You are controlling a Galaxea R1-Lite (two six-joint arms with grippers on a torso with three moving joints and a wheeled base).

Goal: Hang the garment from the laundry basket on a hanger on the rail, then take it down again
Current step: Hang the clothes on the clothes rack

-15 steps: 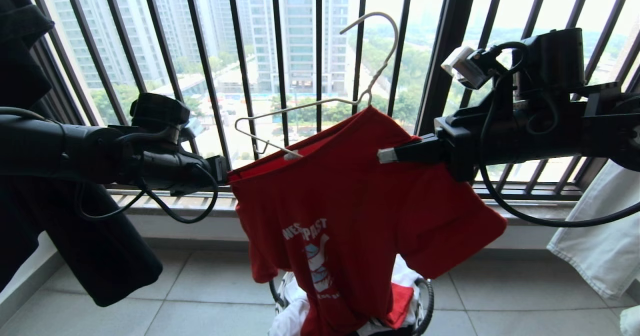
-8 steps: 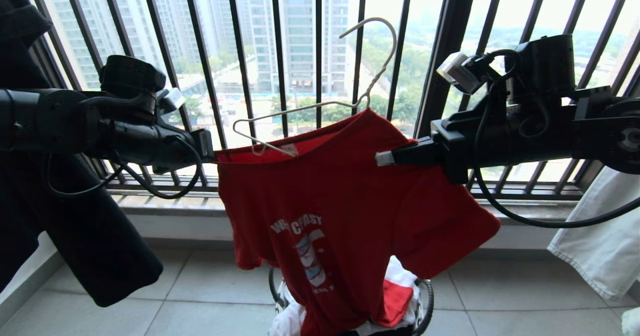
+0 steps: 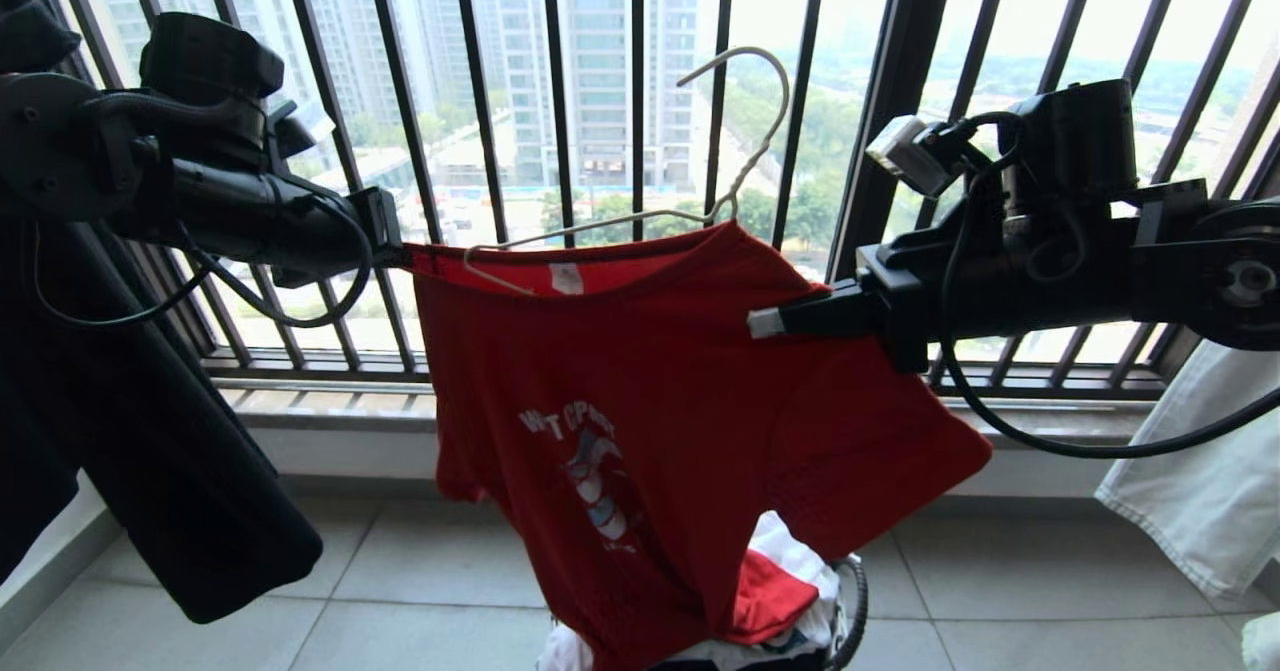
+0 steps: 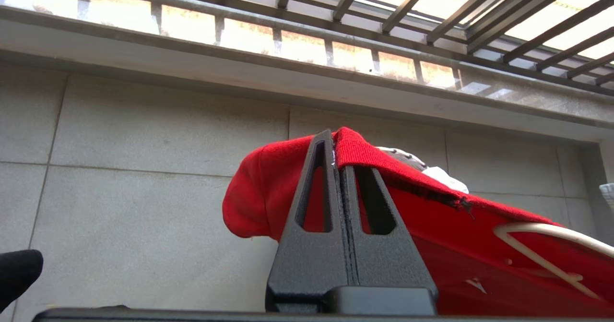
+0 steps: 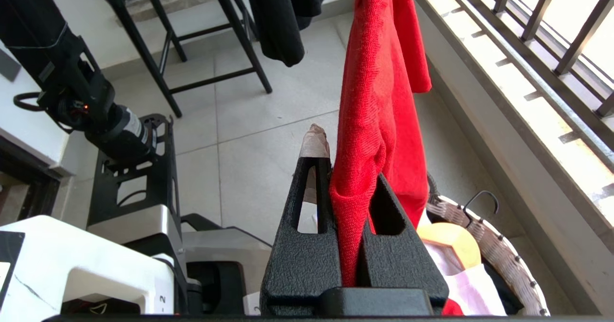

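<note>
Pale grey floor tiles (image 3: 400, 571) ran beneath everything, out to a low sill and a black window railing (image 3: 560, 101) of vertical bars, with tower blocks beyond. Nearest the camera, at the lower edge of the head view, sat the laundry basket (image 3: 852, 591) — only part of its thin tubular rim showed, with white and red cloth heaped inside. Above it hung the garment (image 3: 640, 391), a red T-shirt with white chest lettering and a blue-white graphic, stretched between both arms, its lower hem drooping down over the basket.

On the left, the left gripper (image 4: 336, 144) had its fingers pressed together on the ribbed red edge at one shoulder, holding that corner level with the collar. On the right, the right gripper (image 3: 765, 323) had its fingers clamped on a fold of red cloth at the other shoulder, the sleeve spreading away below it.

Inside the neck opening lay the hanger (image 3: 740, 151) — thin, cream-white, its lower bar partly within the collar, one shoulder end showing bare on the left, its long hook rising free in front of the railing.

Beside the left arm a black garment (image 3: 180, 491) hung down; at the far right hung a pale garment (image 3: 1200, 471).
</note>
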